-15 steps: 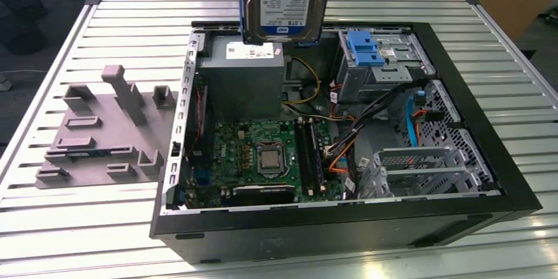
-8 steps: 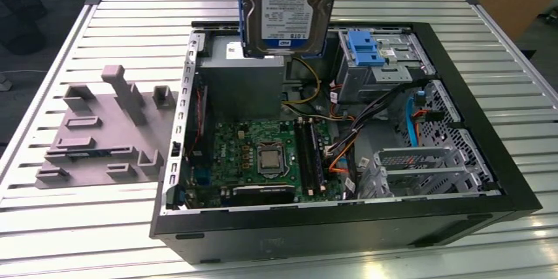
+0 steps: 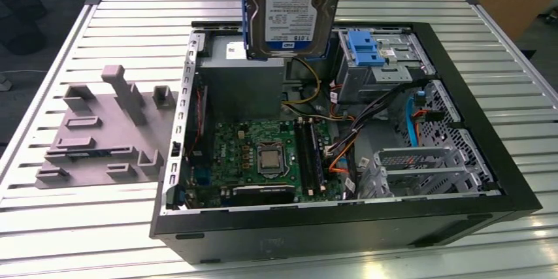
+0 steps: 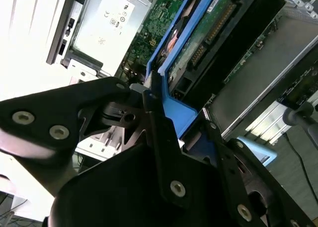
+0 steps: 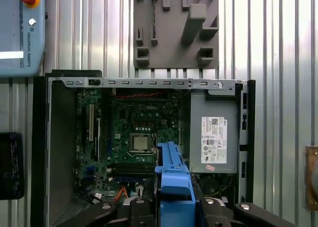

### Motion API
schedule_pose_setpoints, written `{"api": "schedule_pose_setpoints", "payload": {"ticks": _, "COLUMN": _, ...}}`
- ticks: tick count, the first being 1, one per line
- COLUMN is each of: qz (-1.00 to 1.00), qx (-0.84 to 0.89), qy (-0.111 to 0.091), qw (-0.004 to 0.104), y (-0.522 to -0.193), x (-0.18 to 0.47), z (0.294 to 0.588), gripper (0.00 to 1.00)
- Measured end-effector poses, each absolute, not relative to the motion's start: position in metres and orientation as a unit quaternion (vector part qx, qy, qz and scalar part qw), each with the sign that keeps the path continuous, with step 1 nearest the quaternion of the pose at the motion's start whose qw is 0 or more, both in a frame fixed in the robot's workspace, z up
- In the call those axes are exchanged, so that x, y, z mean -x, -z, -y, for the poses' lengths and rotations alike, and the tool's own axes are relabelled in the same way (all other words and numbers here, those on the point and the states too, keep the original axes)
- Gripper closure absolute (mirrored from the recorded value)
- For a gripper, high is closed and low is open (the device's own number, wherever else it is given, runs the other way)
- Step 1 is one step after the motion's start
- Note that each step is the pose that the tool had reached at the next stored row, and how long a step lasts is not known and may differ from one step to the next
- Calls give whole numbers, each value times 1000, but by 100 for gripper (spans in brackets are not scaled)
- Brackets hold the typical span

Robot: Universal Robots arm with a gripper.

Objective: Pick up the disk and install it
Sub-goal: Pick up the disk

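a: where's the disk?
b: the disk [image 3: 291, 11], a flat rectangular silver hard drive with a white-and-blue label, clipped in a blue plastic bracket. it hangs upright above the far end of the open black metal computer case [image 3: 488, 181]. lifted well over the case, label facing the exterior view.

a: gripper?
b: the black two-finger gripper [image 4: 181, 117] is clamped on the disk's blue bracket. in the second wrist view one black finger [image 4: 158, 132] presses each side of the bracket, and the disk's green circuit-board side [image 4: 198, 33] faces away from the exterior view. in the first wrist view the gripper [image 5: 174, 207] grips the same blue bracket edge [image 5: 171, 172], with the case interior below it.

a: inside the case?
b: a green motherboard [image 3: 261, 155] lies flat on the case floor. a grey metal power supply box with a white label [image 3: 240, 76] sits at the case's far end, below the disk. a second upright blue plastic bracket [image 3: 362, 47] stands in the case's far drive cage, on the exterior view's right of the disk.

a: outside the case?
b: a grey plastic fixture plate with raised blocks [image 3: 104, 129] lies on the ribbed metal table [image 3: 70, 227], just beside the case on the exterior view's left.
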State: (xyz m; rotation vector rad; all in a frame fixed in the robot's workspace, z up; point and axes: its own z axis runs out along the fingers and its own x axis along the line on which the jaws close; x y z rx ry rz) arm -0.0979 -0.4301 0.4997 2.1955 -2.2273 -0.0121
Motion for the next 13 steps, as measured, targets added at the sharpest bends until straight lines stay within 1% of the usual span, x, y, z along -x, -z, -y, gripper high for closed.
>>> {"api": "schedule_pose_setpoints", "payload": {"ticks": 13, "qz": 712, "qx": -702, "qy": 4, "qw": 7, "y": -500, "x": 96, "z": 430, "gripper": 64}}
